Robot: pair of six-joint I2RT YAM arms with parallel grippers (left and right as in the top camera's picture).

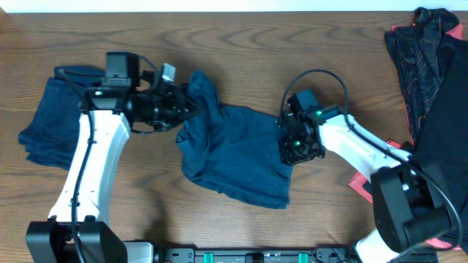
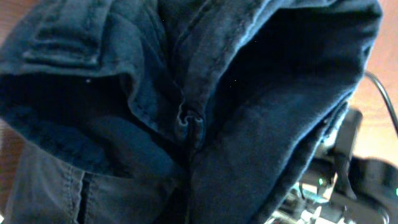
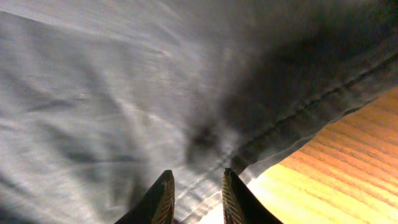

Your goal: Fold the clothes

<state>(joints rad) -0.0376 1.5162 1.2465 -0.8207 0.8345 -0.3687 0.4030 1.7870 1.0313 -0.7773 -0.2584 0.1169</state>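
Left gripper [image 1: 186, 109] sits at the garment's upper-left corner. Its fingers are buried in cloth in its own wrist view, but a tight pucker [image 2: 189, 119] in the middle and the fabric rising to its tip in the overhead view make us judge it closed on the blue garment [image 1: 234, 157].

Right gripper [image 3: 198, 180] is only narrowly open, with a small gap between the two fingertips. It is low over the garment's right edge with the hem [image 3: 298, 115] running toward that gap. It straddles the hem, but we can't say it pinches anything.

The garment lies mid-table [image 1: 292, 44] between the two arms, rumpled, with its left part bunched and lifted and the rest flat on the wood.

Why held like this: we read it as one arm pulling a corner up while the other stands at the far edge to anchor or take it, so the cloth stays put for a fold. The fold is not yet made.

A folded blue stack [image 1: 44, 128] sits at far left under the left arm, likely finished pieces. A dark pile [image 1: 431, 51] with red pattern waits at far right, probably next in line.

Writing: we can read none, with no brand, tag or label visible on the cloth or arms. There is only a green light on the right gripper in the overhead view.
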